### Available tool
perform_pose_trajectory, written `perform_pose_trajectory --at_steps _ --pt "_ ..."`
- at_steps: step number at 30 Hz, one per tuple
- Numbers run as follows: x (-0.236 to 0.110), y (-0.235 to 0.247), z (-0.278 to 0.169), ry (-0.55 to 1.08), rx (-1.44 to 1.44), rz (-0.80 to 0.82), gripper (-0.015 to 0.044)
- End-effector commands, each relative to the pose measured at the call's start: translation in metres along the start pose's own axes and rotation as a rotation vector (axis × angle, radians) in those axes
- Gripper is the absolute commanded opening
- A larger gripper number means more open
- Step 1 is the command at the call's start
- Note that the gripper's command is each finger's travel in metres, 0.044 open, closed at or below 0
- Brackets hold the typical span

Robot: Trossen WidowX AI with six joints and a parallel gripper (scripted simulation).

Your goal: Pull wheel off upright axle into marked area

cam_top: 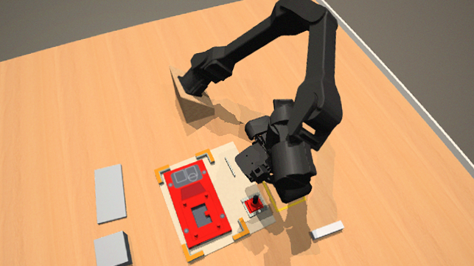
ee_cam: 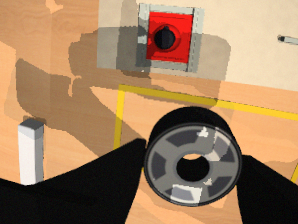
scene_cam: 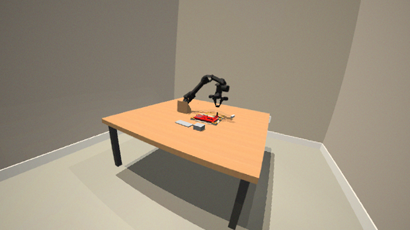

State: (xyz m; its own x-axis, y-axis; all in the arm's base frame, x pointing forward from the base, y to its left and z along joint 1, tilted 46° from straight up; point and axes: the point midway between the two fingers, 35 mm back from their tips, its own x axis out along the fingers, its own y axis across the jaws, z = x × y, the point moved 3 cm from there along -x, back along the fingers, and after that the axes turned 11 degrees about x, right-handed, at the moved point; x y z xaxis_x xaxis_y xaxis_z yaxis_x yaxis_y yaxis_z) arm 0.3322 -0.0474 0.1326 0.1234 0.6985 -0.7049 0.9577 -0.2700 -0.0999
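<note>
I have the wheel (ee_cam: 193, 164) pinched tight in my gripper (ee_cam: 190, 155), up in the air and off the axle (ee_cam: 168, 38). It hangs over the yellow box (ee_cam: 166, 96) on the table (cam_top: 53, 111). Next I need to lower it inside, then open up.

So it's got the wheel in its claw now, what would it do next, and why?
Probably lower the wheel onto the table inside the yellow outline. The gripper is shut on the wheel, and the axle stands bare on its red base, so the pull-off looks done. In the wrist view the wheel hangs over the outlined patch, apparently off the table, so opening now would likely drop it.
</note>
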Motion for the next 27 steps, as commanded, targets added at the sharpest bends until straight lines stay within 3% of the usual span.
perform_pose_trajectory --at_steps 1,15,27 --pt "0.001 -0.010 -0.009 0.005 0.008 -0.010 0.0000" --pt "0.000 -0.042 -0.036 0.006 0.007 -0.013 0.0000" --pt "0.028 -0.041 -0.037 0.006 0.007 -0.013 0.0000"
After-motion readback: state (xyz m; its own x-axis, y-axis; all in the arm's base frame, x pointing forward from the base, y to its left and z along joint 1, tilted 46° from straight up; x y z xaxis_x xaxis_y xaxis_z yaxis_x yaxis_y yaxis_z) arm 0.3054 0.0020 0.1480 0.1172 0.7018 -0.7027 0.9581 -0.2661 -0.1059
